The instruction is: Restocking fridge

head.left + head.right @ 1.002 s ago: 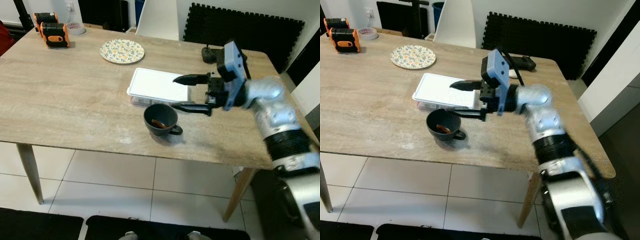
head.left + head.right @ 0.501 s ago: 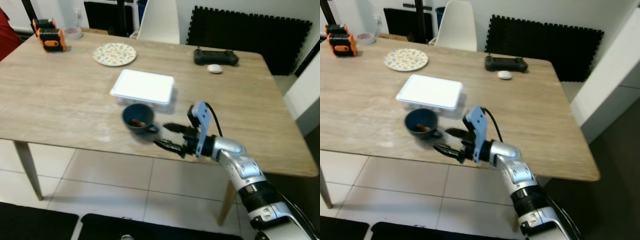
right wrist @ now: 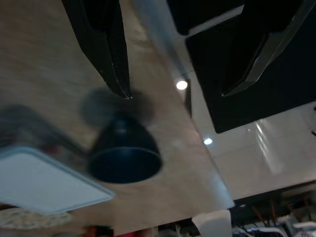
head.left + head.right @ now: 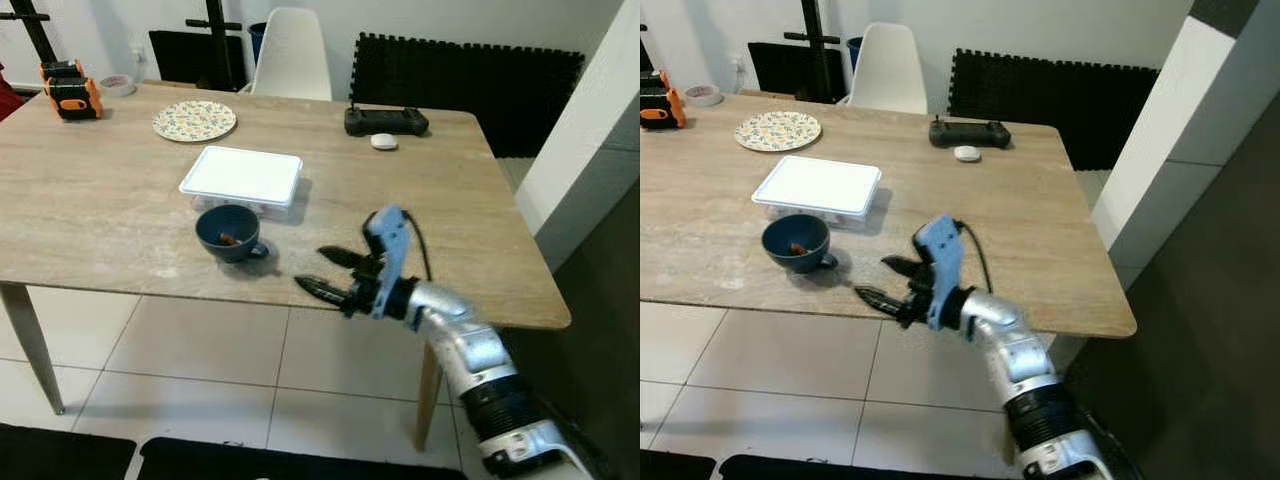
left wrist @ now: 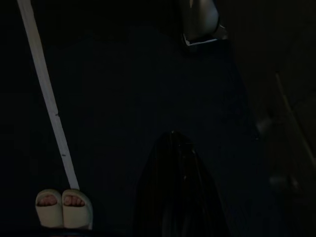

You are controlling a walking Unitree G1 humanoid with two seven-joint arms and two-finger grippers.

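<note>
Two black fingers of the right gripper (image 4: pixel 322 270) are spread apart with nothing between them, held at the near edge of the wooden table (image 4: pixel 120 210), one finger over the tabletop and the other out past the edge above the tiled floor (image 4: pixel 200 370). Silver right arm reaches in from the robot's right, blue wrist camera housing behind the fingers.

Dark blue mug (image 4: pixel 228 233) sits on the table to the gripper's left and a bit beyond the fingertips, near but apart, handle turned toward the gripper, something small and reddish inside. In the right wrist view the mug (image 3: pixel 124 153) lies ahead of the fingertips (image 3: pixel 106 47), picture blurred. White-lidded container (image 4: pixel 241 176) is just past the mug, farther from the gripper, close beside the mug; can't tell if they touch.

Farther out from the gripper: patterned plate (image 4: pixel 194 120) beyond the container, black controller (image 4: pixel 386 120) and small white puck (image 4: pixel 383 142) straight ahead at the far edge, orange-black devices (image 4: pixel 68 91) and tape roll (image 4: pixel 117 85) at the far left corner. White chair (image 4: pixel 290 55) behind the table.

Left wrist view very dark: left gripper (image 5: pixel 174 143) hangs low over a dark floor, fingers look pressed together, pale slippers (image 5: pixel 63 208) and a white line (image 5: pixel 47 94) on the floor.
</note>
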